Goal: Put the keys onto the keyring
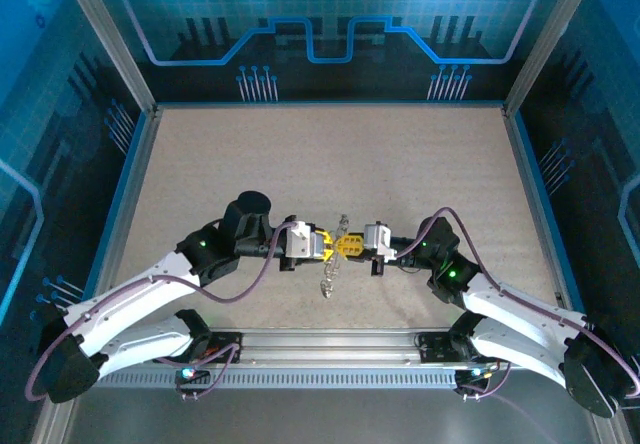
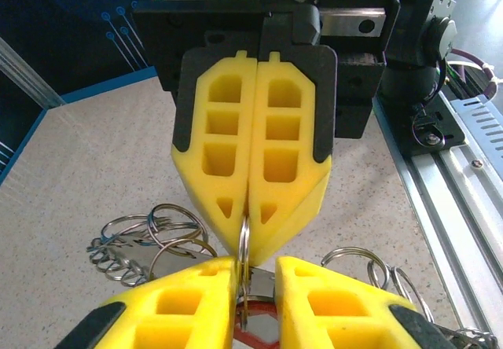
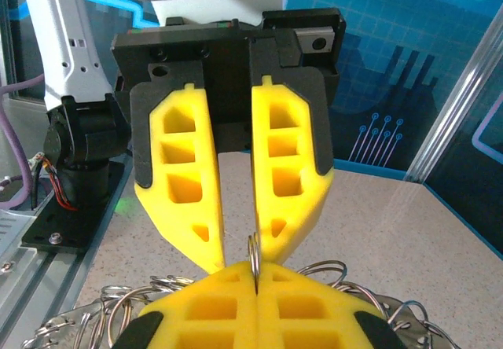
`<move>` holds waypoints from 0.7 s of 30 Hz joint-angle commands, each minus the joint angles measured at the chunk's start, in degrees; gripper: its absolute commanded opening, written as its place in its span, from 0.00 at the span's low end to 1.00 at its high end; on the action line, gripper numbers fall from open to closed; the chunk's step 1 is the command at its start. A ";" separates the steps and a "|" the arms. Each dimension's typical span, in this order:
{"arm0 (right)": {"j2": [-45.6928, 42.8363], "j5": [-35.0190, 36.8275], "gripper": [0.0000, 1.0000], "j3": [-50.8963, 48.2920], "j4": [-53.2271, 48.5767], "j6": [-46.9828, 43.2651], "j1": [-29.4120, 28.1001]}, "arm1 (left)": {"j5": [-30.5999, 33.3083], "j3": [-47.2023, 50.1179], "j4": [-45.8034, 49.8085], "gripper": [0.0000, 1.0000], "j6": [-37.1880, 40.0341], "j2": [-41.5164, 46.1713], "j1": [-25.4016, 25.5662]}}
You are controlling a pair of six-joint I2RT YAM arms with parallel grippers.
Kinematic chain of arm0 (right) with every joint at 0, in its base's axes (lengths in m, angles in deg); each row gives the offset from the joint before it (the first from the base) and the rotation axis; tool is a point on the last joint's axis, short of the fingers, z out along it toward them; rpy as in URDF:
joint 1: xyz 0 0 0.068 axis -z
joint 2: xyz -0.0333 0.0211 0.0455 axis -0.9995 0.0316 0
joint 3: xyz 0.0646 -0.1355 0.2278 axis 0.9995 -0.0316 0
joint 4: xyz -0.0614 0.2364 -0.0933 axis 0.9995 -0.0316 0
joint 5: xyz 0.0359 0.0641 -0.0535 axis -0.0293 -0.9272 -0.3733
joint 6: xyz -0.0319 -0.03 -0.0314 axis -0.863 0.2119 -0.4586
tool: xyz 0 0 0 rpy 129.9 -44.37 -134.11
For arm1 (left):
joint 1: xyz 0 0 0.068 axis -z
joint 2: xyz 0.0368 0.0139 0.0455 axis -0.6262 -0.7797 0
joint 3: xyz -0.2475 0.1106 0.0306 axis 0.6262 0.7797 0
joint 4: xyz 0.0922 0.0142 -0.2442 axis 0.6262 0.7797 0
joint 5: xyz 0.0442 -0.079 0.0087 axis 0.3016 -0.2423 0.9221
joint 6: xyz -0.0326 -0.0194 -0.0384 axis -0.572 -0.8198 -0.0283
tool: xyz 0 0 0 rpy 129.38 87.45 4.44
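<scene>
Above the middle of the table my two grippers meet tip to tip. My right gripper (image 1: 347, 245) (image 3: 256, 269) is shut on the keyring (image 3: 254, 248), a thin silvery ring held edge-on that sticks up from its yellow tips. In the left wrist view the keyring (image 2: 244, 243) runs from the right gripper (image 2: 247, 235) down along one finger of my left gripper (image 2: 258, 264). The left jaws stand a narrow gap apart, and a key (image 2: 266, 327) with a red head fills that gap. More metal (image 1: 330, 279) hangs below the two grippers.
Loose steel rings hang above the speckled table at the grippers, a bunch (image 2: 149, 235) on one side and several more (image 2: 369, 266) on the other. The aluminium base rail (image 1: 330, 342) runs along the near edge. Blue walls enclose the table.
</scene>
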 commanded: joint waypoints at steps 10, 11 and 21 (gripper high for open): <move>-1.26 2.67 0.14 4.22 -6.61 -4.20 -0.12 | 6.99 -10.30 17.76 0.00 7.69 -4.93 -0.67; -1.27 2.94 0.15 4.57 -8.19 -5.09 -0.17 | 7.78 -11.73 19.92 0.00 8.50 -5.61 -0.60; 0.47 3.95 0.17 4.88 -10.16 -7.45 -0.20 | 14.18 -24.56 36.97 0.00 14.36 -13.82 3.14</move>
